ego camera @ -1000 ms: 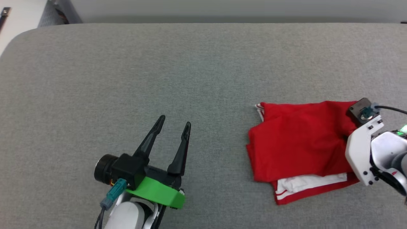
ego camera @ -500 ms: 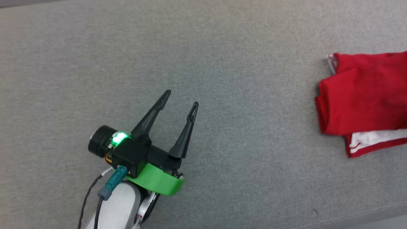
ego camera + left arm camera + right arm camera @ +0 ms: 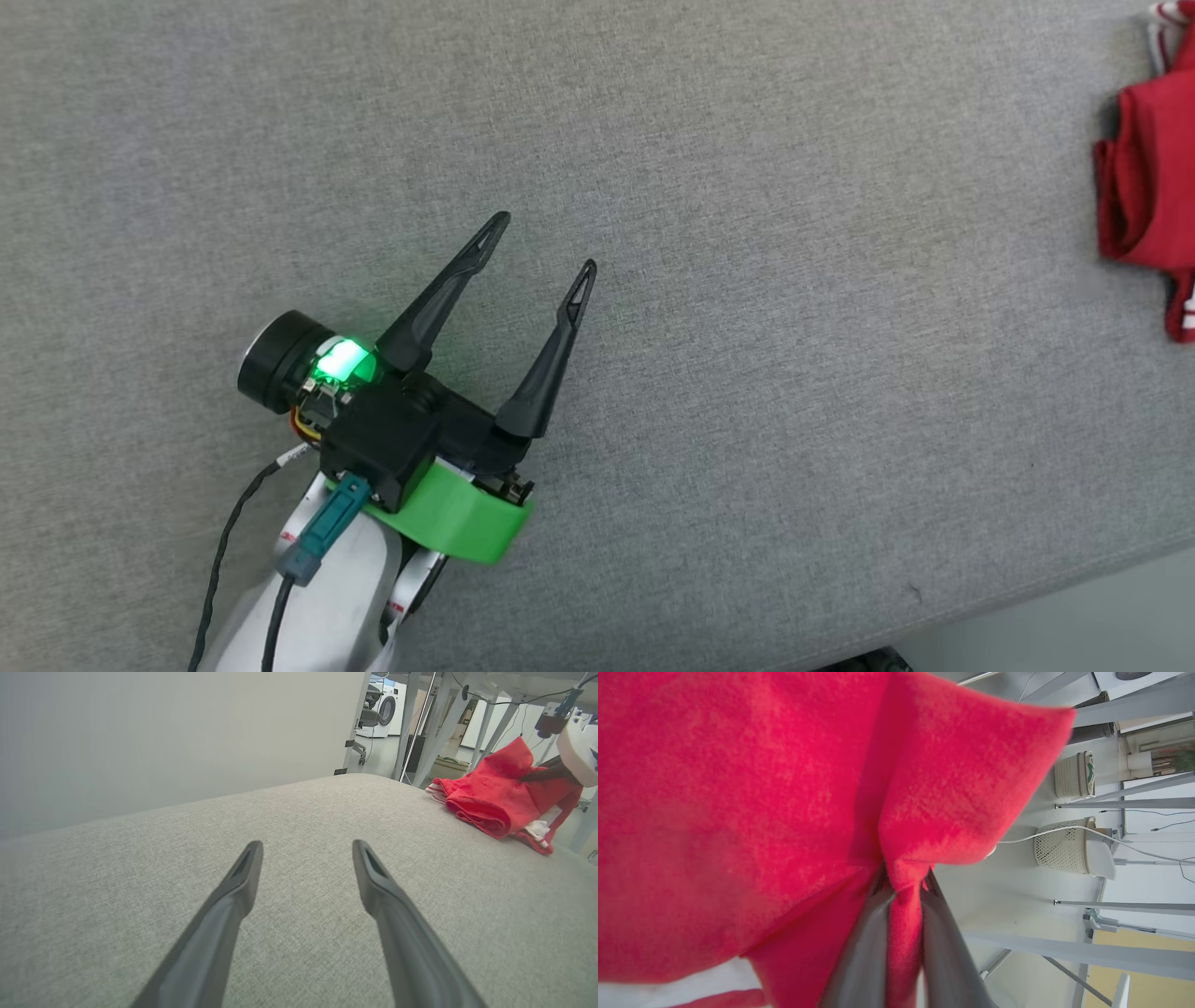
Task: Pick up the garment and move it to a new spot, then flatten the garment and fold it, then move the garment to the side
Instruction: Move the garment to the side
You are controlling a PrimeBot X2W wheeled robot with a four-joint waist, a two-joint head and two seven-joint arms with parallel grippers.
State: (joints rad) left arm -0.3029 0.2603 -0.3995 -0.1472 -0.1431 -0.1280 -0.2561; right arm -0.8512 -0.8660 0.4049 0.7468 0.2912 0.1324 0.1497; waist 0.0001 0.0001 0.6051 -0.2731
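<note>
The red soft-fabric T-shirt with white sleeves (image 3: 1141, 177) is sitting at three o'clock in the head view, and the frame's edge is cutting most of it off, leaving a bunched red fold and a sliver of striped trim showing. In the left wrist view it is lying near the far right end of the grey woven cushioned surface (image 3: 747, 140). One corner is being held up in a peak by the right gripper (image 3: 906, 884), whose two dark fingers are pressing together on a pinch of red cloth. Red fabric is blocking much of the right wrist view, so what lies beneath is hard to make out. The left gripper (image 3: 546, 241) is hanging at seven o'clock, its fingers standing spread wide around nothing, well apart from the shirt, with bare grey cloth lying open all around it. The surface's front edge is running across five o'clock, with pale floor (image 3: 1102, 616) showing beyond. A plain pale wall (image 3: 163, 732) is standing behind the surface, with metal frame legs (image 3: 439, 723), a washing machine (image 3: 387, 709) and two woven baskets (image 3: 1064, 849) further off.
</note>
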